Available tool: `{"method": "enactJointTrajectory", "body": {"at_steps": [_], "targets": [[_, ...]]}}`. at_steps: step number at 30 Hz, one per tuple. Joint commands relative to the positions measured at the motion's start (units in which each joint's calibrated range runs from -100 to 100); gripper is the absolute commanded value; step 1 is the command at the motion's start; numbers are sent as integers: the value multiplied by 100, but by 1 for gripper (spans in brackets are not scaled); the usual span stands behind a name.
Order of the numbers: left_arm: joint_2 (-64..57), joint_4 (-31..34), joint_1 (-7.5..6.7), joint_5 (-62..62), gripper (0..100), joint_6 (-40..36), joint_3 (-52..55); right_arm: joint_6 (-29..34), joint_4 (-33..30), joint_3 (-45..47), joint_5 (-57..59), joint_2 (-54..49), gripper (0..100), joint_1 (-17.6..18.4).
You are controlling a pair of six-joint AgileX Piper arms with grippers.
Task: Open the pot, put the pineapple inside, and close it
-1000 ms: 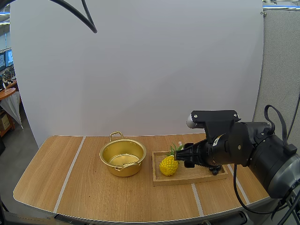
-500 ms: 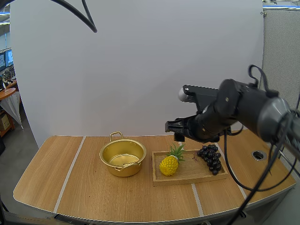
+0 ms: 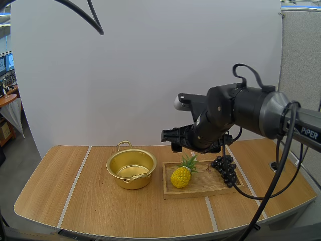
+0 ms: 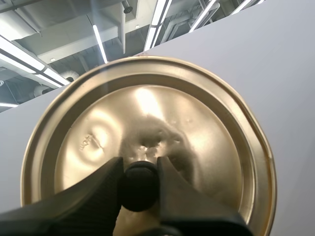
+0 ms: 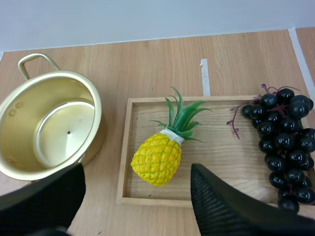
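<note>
Your left tool was clamped on the black knob of the gold lid, holding the lid up off the pot. Your right tool hung above the wooden tray, its fingers spread wide apart. The pineapple lay in the tray, with dark grapes near it. The open, empty pot stood on the desk just beside the tray.

The pot stands left of the wooden tray, which holds the pineapple left of the grapes
</note>
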Motion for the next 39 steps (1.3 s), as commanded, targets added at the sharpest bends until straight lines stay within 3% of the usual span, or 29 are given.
{"method": "enactJointTrajectory", "body": {"at_steps": [1, 18, 39], "targets": [[-44, 11, -20, -200, 0, -51, -50, 457, -260, -65, -74, 206, 100, 81], [-44, 11, -20, -200, 0, -51, -50, 2434, -641, -171, -116, 1196, 100, 99], [-44, 11, -20, -200, 0, -51, -50, 3390, -628, -645, -162, 2584, 100, 99]]}}
